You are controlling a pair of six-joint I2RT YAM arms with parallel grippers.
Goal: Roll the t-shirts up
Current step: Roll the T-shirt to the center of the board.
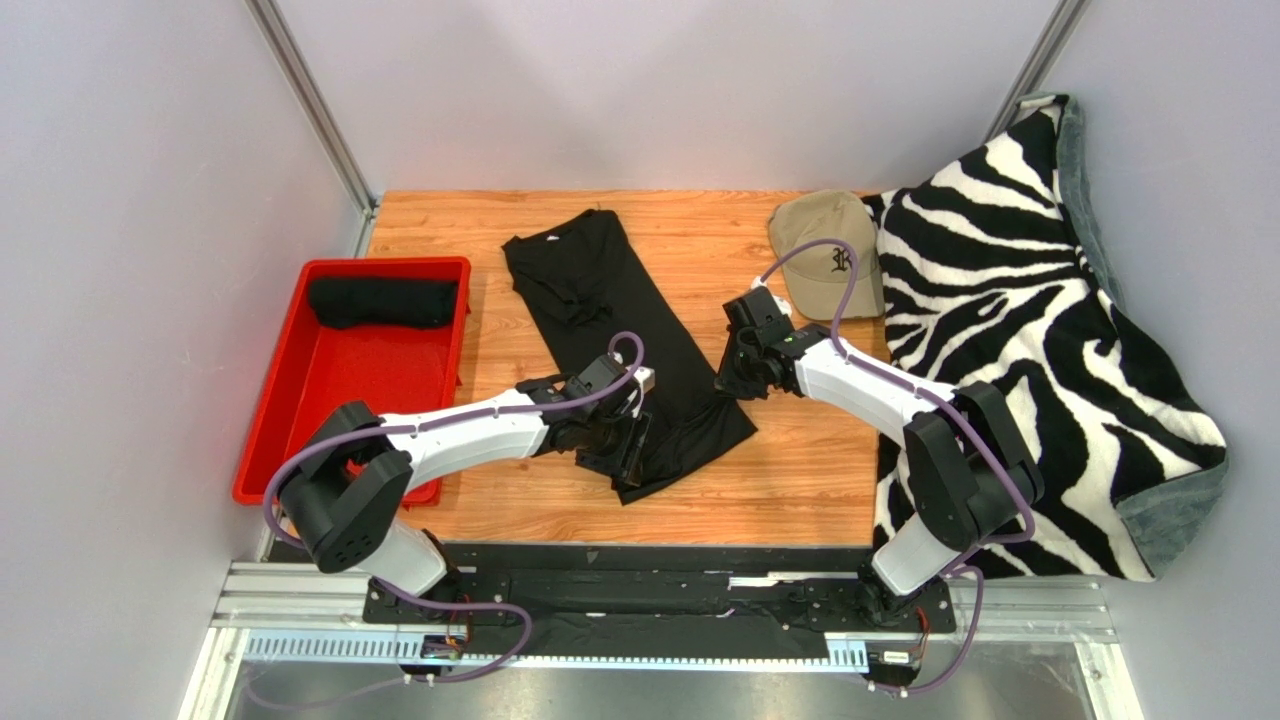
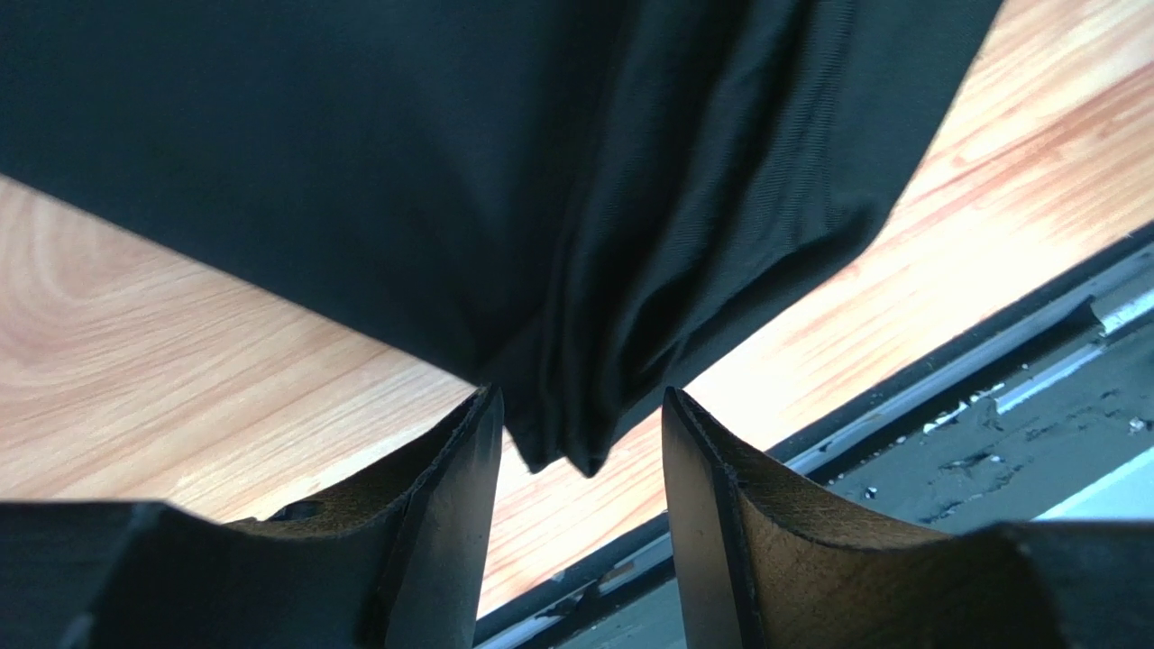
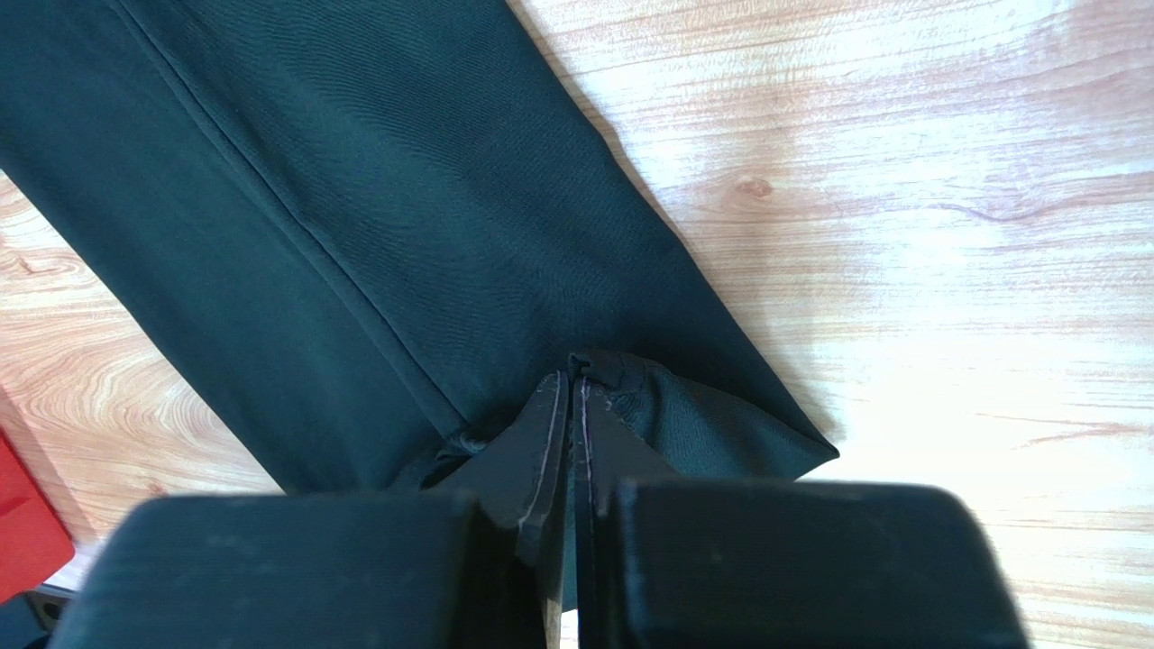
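A black t-shirt, folded into a long strip, lies diagonally on the wooden table. My left gripper is at its near end. In the left wrist view the gripper is open, and a bunched corner of the t-shirt hangs between the fingers without being pinched. My right gripper is at the strip's right near edge. In the right wrist view it is shut on a pinch of the t-shirt's hem. A second black t-shirt lies rolled in the red tray.
A tan baseball cap lies at the back right, next to a zebra-striped blanket that covers the table's right side. The red tray stands at the left edge. A black rail runs along the near table edge.
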